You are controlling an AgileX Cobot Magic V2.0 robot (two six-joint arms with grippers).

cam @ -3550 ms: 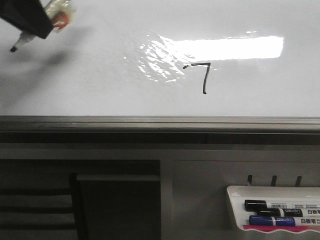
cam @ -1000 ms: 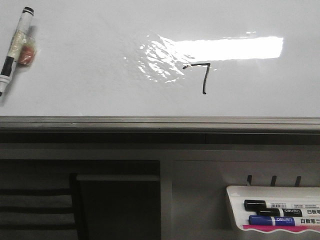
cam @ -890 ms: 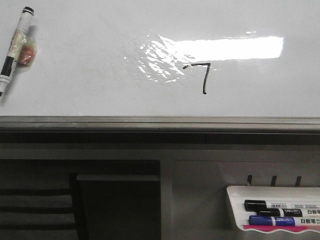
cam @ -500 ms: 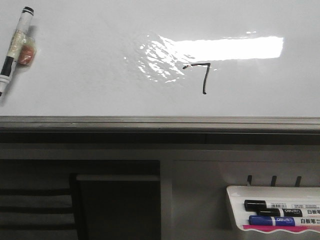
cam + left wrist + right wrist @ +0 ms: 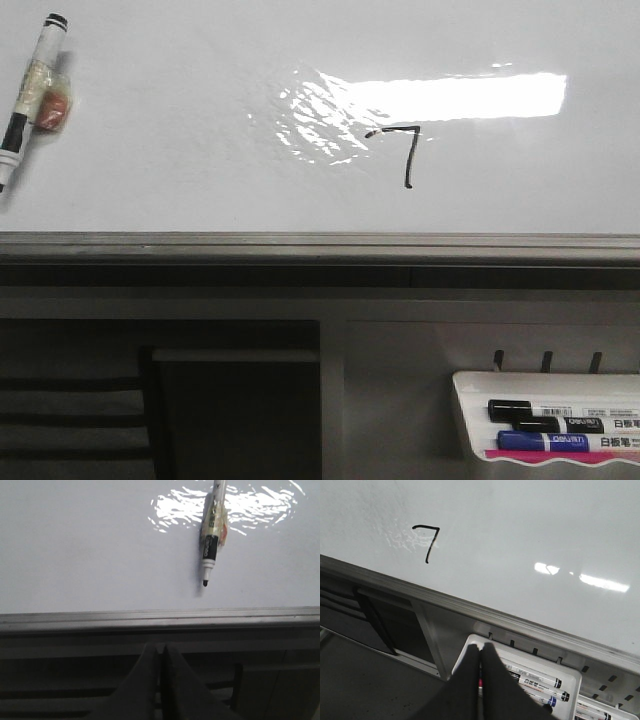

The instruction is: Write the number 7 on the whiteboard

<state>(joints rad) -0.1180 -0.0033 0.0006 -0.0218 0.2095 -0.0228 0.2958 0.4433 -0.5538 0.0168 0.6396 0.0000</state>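
The whiteboard (image 5: 180, 180) is glossy white with bright glare and a grey metal rail (image 5: 320, 245) along its near edge. A thin black number 7 (image 5: 405, 155) is drawn near its middle; it also shows in the right wrist view (image 5: 428, 542). An uncapped black marker (image 5: 28, 95) lies on the board at the far left, also in the left wrist view (image 5: 212, 535). My left gripper (image 5: 161, 650) is shut and empty, below the rail. My right gripper (image 5: 481, 650) is shut and empty over the marker tray (image 5: 570, 672). Neither gripper shows in the front view.
A white marker tray (image 5: 470, 410) hangs below the rail at the right and holds black and blue markers (image 5: 545, 425). Dark openings (image 5: 160, 400) sit under the board at the left. A small orange-brown piece (image 5: 57, 110) is taped to the lying marker.
3.5 s ago the left gripper held the marker above the board at the top left. Now the marker lies on the board and the gripper is gone from the front view. Nothing has moved in the last second.
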